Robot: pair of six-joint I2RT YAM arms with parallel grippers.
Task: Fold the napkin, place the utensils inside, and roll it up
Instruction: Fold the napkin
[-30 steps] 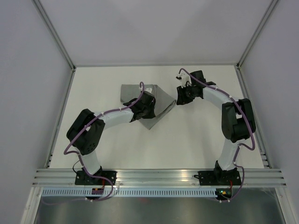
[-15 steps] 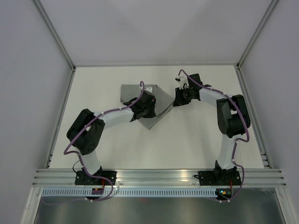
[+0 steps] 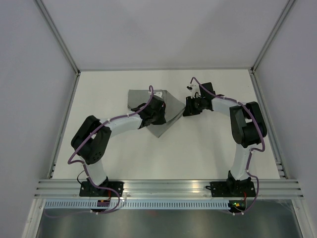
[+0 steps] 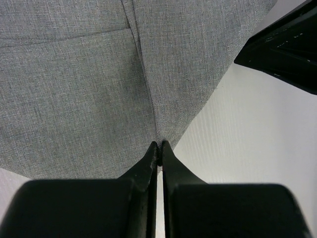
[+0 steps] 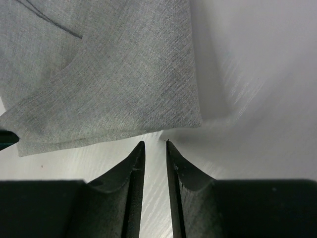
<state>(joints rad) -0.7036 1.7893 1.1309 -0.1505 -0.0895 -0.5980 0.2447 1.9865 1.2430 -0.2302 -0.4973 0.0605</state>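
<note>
Left gripper (image 4: 159, 145) is clenched, its tips at the edge of the folded napkin (image 4: 89, 74), as only its wrist view shows. Right gripper (image 5: 154, 144), narrowly parted and empty, sits just off the napkin's corner over the bench (image 5: 247, 74). The overhead view hides both sets of tips.

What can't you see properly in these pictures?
- Top view: the left arm covers the middle of the napkin.
- Left wrist view: edges cut the napkin off; whether the left gripper pinches cloth is unclear.
- Right wrist view: the napkin runs past the top edge, above the right gripper.
</note>
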